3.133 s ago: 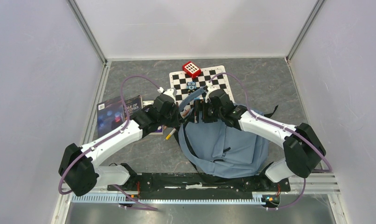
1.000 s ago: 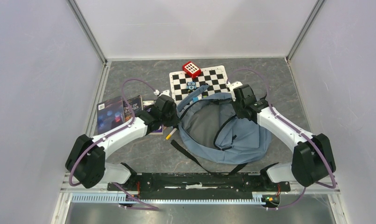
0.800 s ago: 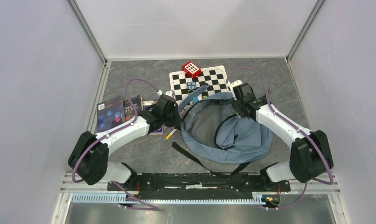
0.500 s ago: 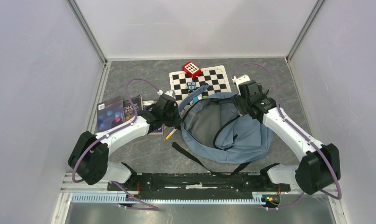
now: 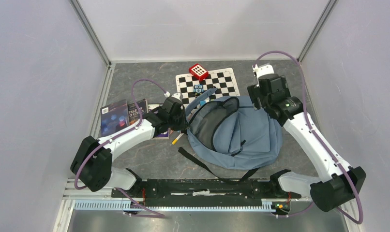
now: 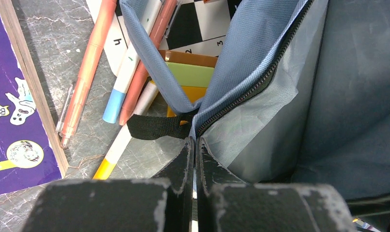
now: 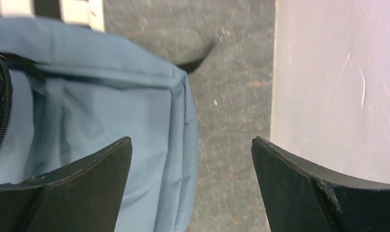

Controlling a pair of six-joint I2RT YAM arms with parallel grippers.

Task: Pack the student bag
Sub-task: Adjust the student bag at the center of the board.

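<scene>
The student bag point(image 5: 241, 133) is a blue-grey backpack lying in the middle of the table, its zipped mouth point(image 5: 205, 123) partly open on the left side. My left gripper point(image 5: 181, 123) is shut on the bag's left rim, right by the zipper, as the left wrist view point(image 6: 195, 143) shows. My right gripper point(image 5: 259, 99) is open and empty, raised above the bag's far right corner. In the right wrist view the gripper point(image 7: 190, 141) hangs over the bag's edge point(image 7: 111, 96) and bare floor.
Pens and markers point(image 6: 130, 63) and coloured cards point(image 6: 189, 73) lie by the bag's left rim, with a purple book point(image 6: 14, 111) beside them. A chessboard point(image 5: 207, 83), a red toy point(image 5: 198, 71), books point(image 5: 119, 116) and a pencil point(image 5: 176, 139) lie around. The right wall point(image 7: 338, 82) is close.
My right gripper has let go of the bag's rim, opened, and lifted away to the back right. The bag's mouth has sagged narrower. My left gripper has kept its hold.
</scene>
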